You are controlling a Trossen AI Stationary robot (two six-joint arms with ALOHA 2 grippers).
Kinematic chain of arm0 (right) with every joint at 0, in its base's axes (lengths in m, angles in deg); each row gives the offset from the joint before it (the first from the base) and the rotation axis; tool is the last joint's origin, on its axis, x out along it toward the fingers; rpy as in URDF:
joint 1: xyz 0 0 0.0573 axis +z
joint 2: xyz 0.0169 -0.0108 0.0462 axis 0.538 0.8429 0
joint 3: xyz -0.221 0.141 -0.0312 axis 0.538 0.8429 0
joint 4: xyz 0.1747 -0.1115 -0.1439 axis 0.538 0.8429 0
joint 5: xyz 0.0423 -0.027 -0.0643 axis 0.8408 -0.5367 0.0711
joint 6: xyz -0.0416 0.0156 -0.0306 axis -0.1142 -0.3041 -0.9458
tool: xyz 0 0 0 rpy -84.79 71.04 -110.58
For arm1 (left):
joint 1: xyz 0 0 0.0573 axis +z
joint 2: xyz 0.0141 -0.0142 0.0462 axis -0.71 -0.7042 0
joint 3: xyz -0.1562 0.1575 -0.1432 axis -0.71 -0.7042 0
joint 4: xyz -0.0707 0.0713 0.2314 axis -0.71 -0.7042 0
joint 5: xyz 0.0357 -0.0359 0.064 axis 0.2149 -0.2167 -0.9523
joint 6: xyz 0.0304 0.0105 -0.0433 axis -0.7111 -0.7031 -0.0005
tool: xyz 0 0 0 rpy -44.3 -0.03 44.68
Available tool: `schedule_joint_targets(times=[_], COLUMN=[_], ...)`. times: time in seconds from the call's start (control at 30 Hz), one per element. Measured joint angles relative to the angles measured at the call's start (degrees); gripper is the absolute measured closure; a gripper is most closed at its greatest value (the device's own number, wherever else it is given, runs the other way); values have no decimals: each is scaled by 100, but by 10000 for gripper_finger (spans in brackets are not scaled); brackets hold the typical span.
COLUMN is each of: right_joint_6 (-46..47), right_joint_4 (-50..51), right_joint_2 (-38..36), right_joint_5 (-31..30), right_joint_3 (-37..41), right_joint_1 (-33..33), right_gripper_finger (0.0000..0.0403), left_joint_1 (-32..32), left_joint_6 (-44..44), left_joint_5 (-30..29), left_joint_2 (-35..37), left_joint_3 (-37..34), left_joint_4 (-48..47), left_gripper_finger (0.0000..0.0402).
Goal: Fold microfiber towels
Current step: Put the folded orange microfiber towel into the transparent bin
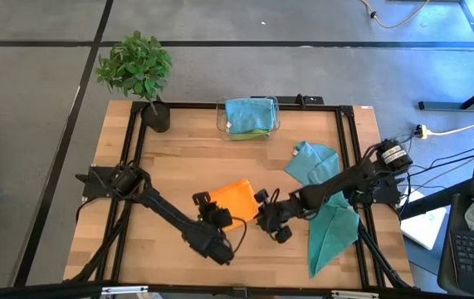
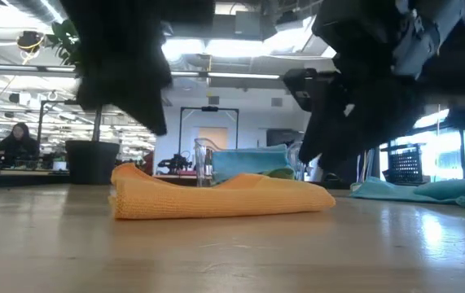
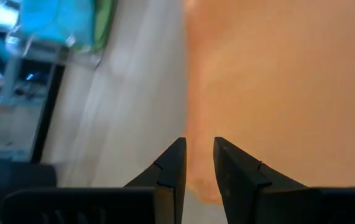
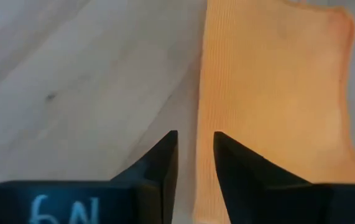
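While the folded orange towel (image 1: pixel 235 199) lies between them, left gripper (image 1: pixel 206 202) and right gripper (image 1: pixel 263 209) flank it, jaws slightly parted, empty.

Seen from above: folded orange towel (image 1: pixel 235 199) on wooden counter (image 1: pixel 187 158), flanked by left gripper (image 1: pixel 207 208) and right gripper (image 1: pixel 268 214); teal towels (image 1: pixel 324 199) right, clear bin (image 1: pixel 249 116) behind.

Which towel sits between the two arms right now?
The orange towel, folded flat near the table's middle, with the left gripper and right gripper at its sides. The teal towels lie loose farther right; others sit in the bin.
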Motion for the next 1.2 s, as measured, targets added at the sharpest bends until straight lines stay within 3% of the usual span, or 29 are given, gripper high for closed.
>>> schedule_joint_targets(times=[0.13,0.3,0.4,0.47,0.57,0.77,1.03,1.1,1.2], right_joint_6=[-445,-516,-539,-557,-529,-516,-553,-659,-1050], right_joint_4=[-486,-510,-528,-524,-590,-624,-697,-648,-402], right_joint_2=[366,874,1094,1200,1295,1448,1501,1456,1321], right_joint_5=[-293,-397,-1013,-1316,-1309,-1151,-313,-349,-840], right_joint_3=[-13,-283,-506,-592,-623,-610,-601,-599,-660], right_joint_1=[11,-112,-76,-43,-106,-282,-791,-869,-939], right_gripper_finger=[289,217,172,155,150,200,328,374,390], left_joint_1=[208,374,381,356,251,-29,-187,-195,-224], left_joint_6=[123,157,175,180,186,400,621,619,618], left_joint_5=[163,416,439,515,704,713,529,537,529], left_joint_2=[0,-2,-2,-2,28,87,120,118,118], left_joint_3=[-343,-567,-605,-581,-471,-5,485,550,674], left_joint_4=[27,75,94,79,-44,-527,-959,-1009,-1091], left_gripper_finger=[329,329,329,329,329,329,329,329,329])
